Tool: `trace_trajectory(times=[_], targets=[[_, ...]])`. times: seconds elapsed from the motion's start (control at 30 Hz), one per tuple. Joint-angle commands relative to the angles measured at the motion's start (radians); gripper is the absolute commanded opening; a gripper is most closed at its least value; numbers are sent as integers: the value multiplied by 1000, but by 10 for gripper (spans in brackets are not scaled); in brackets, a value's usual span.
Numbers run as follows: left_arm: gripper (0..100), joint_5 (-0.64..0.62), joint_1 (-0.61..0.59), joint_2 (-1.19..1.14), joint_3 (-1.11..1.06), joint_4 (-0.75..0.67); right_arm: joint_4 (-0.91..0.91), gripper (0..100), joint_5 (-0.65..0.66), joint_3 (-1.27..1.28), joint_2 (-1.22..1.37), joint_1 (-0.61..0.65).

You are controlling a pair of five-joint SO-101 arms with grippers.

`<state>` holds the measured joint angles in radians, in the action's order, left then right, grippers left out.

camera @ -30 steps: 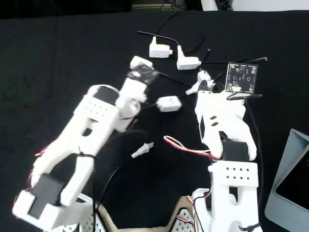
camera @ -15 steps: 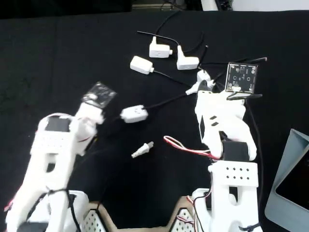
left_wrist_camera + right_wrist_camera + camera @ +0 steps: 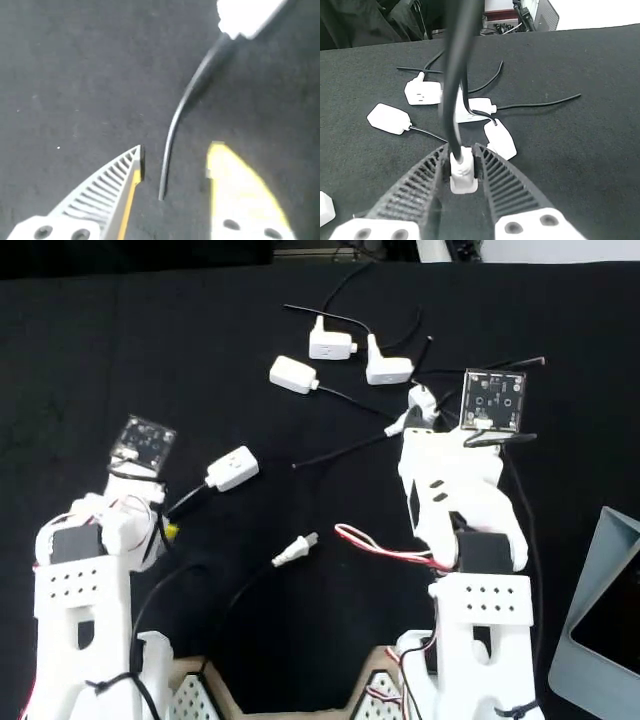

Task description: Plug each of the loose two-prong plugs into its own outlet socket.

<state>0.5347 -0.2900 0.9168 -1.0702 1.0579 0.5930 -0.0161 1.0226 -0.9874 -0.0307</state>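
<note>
A loose two-prong plug point(image 3: 295, 550) on a black cable lies on the black table between the arms. Three white outlet sockets point(image 3: 332, 340) point(image 3: 388, 368) point(image 3: 294, 374) sit at the back. A fourth socket point(image 3: 232, 468) lies nearer the left arm, and its cable point(image 3: 175, 125) runs between the spread fingers of my left gripper point(image 3: 172, 167), which is open over the cloth. My right gripper point(image 3: 461, 165) is shut on a white plug point(image 3: 463, 179), whose black cable rises toward the camera. It is held just short of the back sockets point(image 3: 422, 92) point(image 3: 501, 139).
Black cables trail from the sockets across the back of the table point(image 3: 100, 340). A red and white wire point(image 3: 380, 548) loops beside the right arm. A grey object point(image 3: 600, 610) stands at the right edge. Bare cloth stretches to the far left.
My left arm has pulled back from the sockets to the near left. The fourth socket has slid left with its cable. The right arm has barely moved.
</note>
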Motion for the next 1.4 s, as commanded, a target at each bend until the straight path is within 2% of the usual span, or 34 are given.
trace_trajectory(times=[0.0,0.2,0.33,0.53,0.77,1.13,1.37], targets=[[291,-48,58,55,16,-61,0,12,-8,-59,-15,12],[245,-55,252,31,16,-133,2,12,-8,-59,-15,12],[244,-100,329,-71,22,-239,3,12,-8,-59,-15,12],[245,-110,398,-299,143,-292,3,12,-8,-58,-15,12],[246,-110,407,-574,282,-402,3,12,-8,-58,-15,12],[246,-110,401,-881,394,-548,3,12,-6,-58,-15,12],[225,-112,398,-953,466,-502,3,12,-6,-58,-15,12]])
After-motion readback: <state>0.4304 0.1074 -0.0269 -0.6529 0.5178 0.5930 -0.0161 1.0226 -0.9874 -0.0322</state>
